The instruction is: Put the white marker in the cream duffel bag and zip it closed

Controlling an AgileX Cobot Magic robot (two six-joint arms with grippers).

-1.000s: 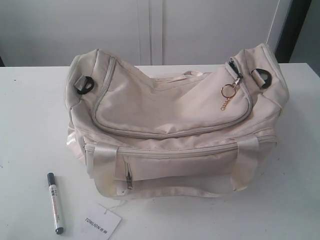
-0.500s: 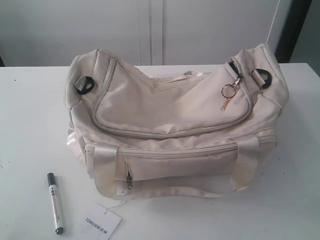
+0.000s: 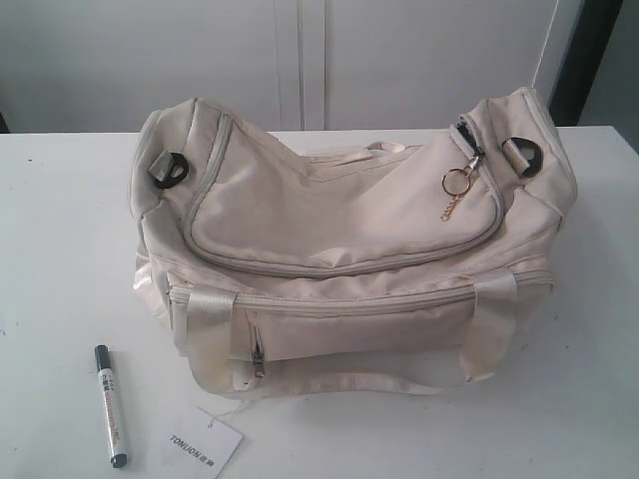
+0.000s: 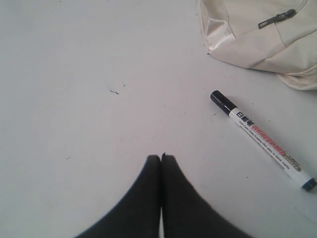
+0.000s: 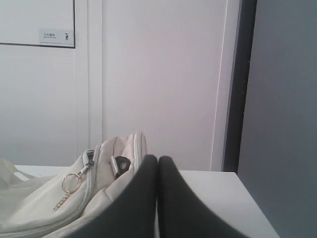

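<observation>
Fingers of the left gripper (image 4: 160, 157) are pressed together with nothing between them, their tips poised over the bare table (image 4: 74, 74). The right gripper (image 5: 157, 158) is likewise closed and empty, hanging beside one end of the cream duffel bag (image 3: 349, 230). Near the left fingertips, but clear of them, the white marker (image 4: 261, 140) lies flat on the tabletop. Its dark cap points toward the bag and its barrel is apart from the bag's lower corner. A paper hang tag (image 3: 203, 442) rests just beside the marker's other end. The marker is probably light and rigid, with a smooth round barrel that could roll or slip out of a loose pinch. The best hold looks like mid-barrel on the printed section, with the 2 fingers set crosswise to its length and kept off the tag. The bag is soft and slumped, so its fabric will likely give and bunch when pulled. Its curved top zip appears closed, with the slider and its gold ring (image 3: 455, 182) at the right end. That ring is the natural place to take hold, ideally with 1 arm steadying the cloth while the other draws the zip.
</observation>
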